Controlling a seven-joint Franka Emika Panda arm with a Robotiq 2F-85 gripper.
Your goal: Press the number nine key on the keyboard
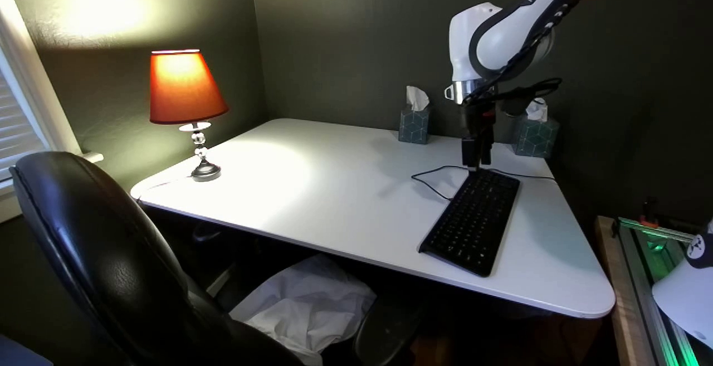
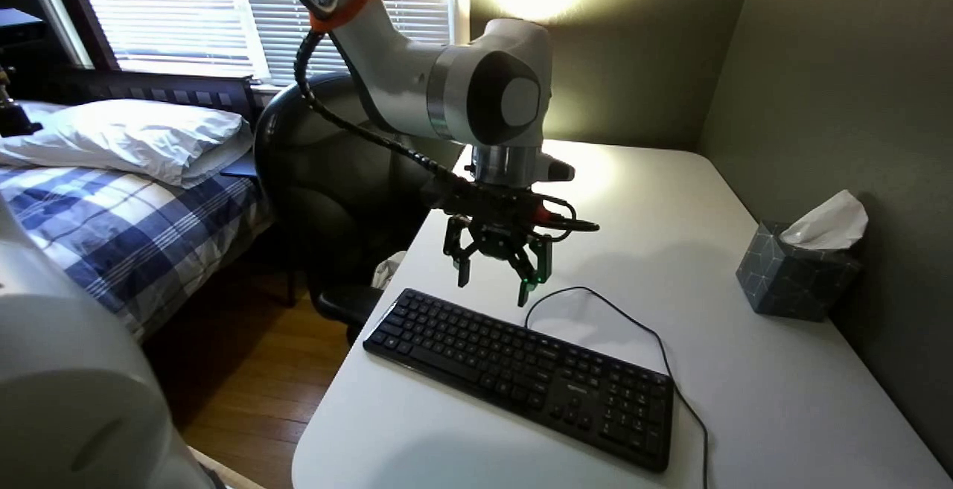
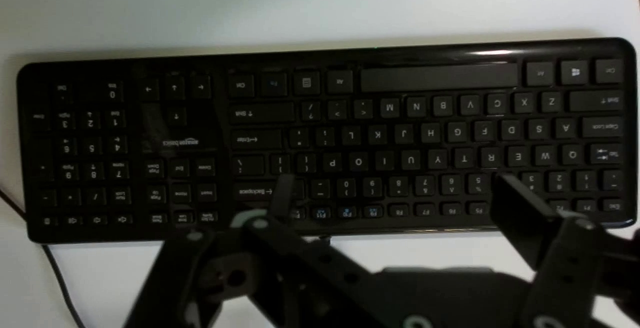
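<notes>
One keyboard [image 3: 327,138] labelled "amazon basics" lies near wide-spread jaws, the arm [image 1: 504,43] reading "FRANKA".

Forearm [image 2: 391,76] aslant — claw [image 2: 493,285] downward, fingers [image 2: 464,273] well apart.

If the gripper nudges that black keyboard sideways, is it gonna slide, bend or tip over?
The keyboard has a slim, glossy-edged shell that looks like hard plastic, so it should stay stiff. Lying flat and broad, it seems unlikely to tip. The smooth-looking white desk might let it slide, and the loosely curved cable may drag along.
</notes>
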